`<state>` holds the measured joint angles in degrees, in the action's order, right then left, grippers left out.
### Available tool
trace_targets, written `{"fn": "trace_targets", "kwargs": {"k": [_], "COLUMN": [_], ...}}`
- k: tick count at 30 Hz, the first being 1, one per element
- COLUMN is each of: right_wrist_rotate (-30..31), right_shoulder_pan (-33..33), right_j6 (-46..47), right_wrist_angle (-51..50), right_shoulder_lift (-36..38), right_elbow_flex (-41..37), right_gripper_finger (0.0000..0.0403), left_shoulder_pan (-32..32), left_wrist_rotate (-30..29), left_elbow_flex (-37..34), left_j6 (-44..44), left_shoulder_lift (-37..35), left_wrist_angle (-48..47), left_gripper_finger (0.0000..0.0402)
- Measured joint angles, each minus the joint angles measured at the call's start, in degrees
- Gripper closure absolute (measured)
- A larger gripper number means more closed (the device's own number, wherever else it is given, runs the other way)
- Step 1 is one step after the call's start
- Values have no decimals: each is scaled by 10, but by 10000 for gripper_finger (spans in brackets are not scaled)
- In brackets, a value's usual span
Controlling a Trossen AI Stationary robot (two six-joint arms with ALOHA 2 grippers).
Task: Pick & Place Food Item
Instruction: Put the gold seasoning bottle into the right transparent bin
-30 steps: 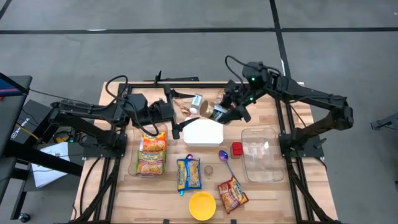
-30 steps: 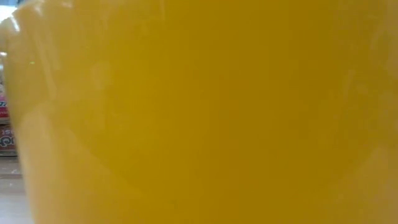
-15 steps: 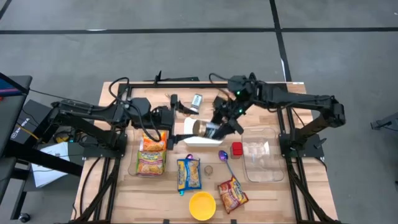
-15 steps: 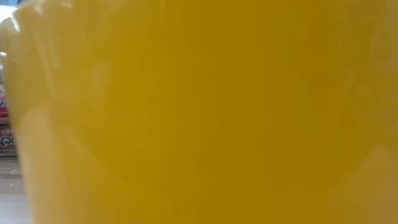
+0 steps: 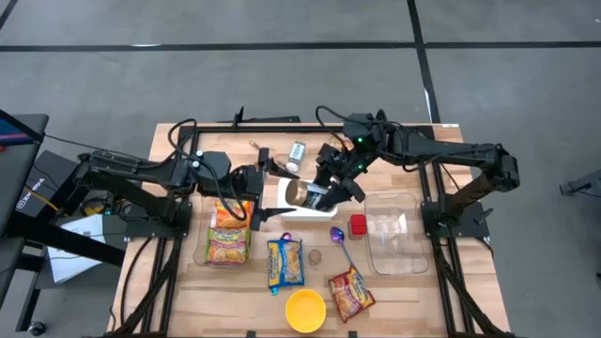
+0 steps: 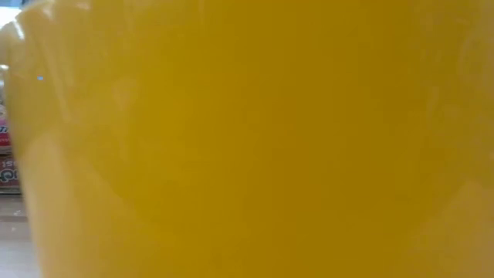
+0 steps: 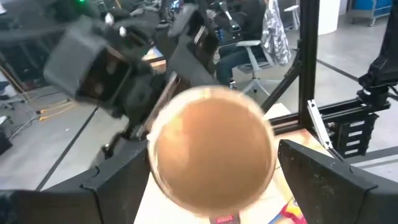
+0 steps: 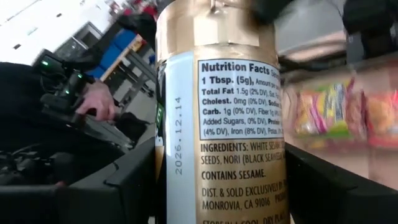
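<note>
A: The wooden desk (image 5: 178, 282) is sitting on a grey floor, crowded with noodle packets along its left half and a yellow bowl (image 5: 305, 310) at its near edge. What step is running?

B: The right pincer (image 5: 324, 195) is gripping a seasoning jar (image 5: 302, 193) and holding it lying sideways over the white container (image 5: 282, 208) near the desk's centre. The left pincer (image 5: 266, 184) is standing open, its 2 fingers either side of the jar's end, not yet touching.

A: A handover, then?

B: Likely. Next, the left pincer is needing to close squarely before the right lets go.
</note>
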<state>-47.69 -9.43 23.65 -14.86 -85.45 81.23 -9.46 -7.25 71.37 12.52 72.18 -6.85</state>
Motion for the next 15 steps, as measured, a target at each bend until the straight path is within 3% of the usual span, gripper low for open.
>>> {"fn": "trace_targets", "kwargs": {"k": [9, 15], "right_wrist_rotate": [0, 89], "right_shoulder_pan": [0, -1], "right_j6": [47, 6], "right_wrist_angle": [165, 210], "right_shoulder_lift": [17, 18], "right_elbow_flex": [0, 0], "right_gripper_finger": [132, 132], "left_shoulder_pan": [2, 2], "left_wrist_rotate": [-27, -75], "left_elbow_flex": [0, -19], "left_j6": [-32, -55], "left_shoulder_lift": [-11, -8], "left_wrist_angle": [45, 182], "left_gripper_finger": [61, 61]}}
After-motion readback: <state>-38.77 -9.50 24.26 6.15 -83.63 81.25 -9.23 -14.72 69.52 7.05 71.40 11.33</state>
